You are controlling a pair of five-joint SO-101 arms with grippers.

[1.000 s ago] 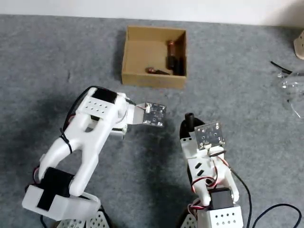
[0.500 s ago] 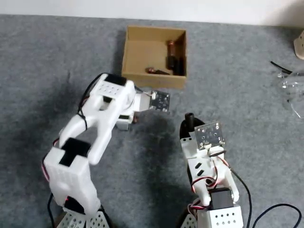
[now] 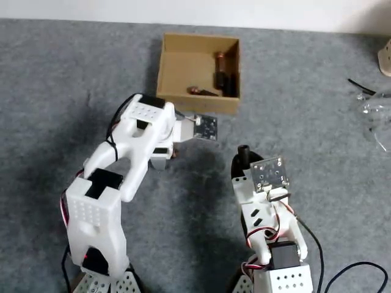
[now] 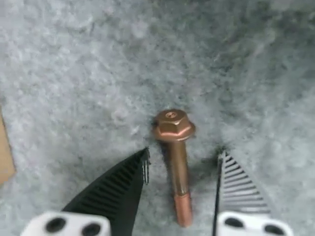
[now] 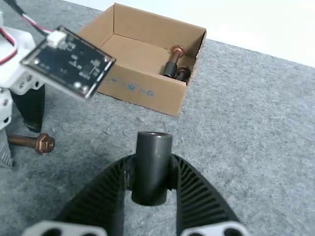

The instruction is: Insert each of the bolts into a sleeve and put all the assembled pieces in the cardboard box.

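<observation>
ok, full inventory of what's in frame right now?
bolt: 1, copper, lying on the carpet between the left gripper's fingers, in front of the box.
sleeve: 1, dark grey, upright in the right gripper.
assembled pieces: at least 2 (exact count unclear), copper bolts in dark sleeves, inside the box toward its right wall.
cardboard box: 1, brown, open top, far centre of the table.
carpet: 1, grey, covers the table.
clear plastic with black wire: count unclear, far right edge.
left gripper: 1, black and pale fingers, open, astride the bolt.
right gripper: 1, black, shut on the sleeve.
</observation>
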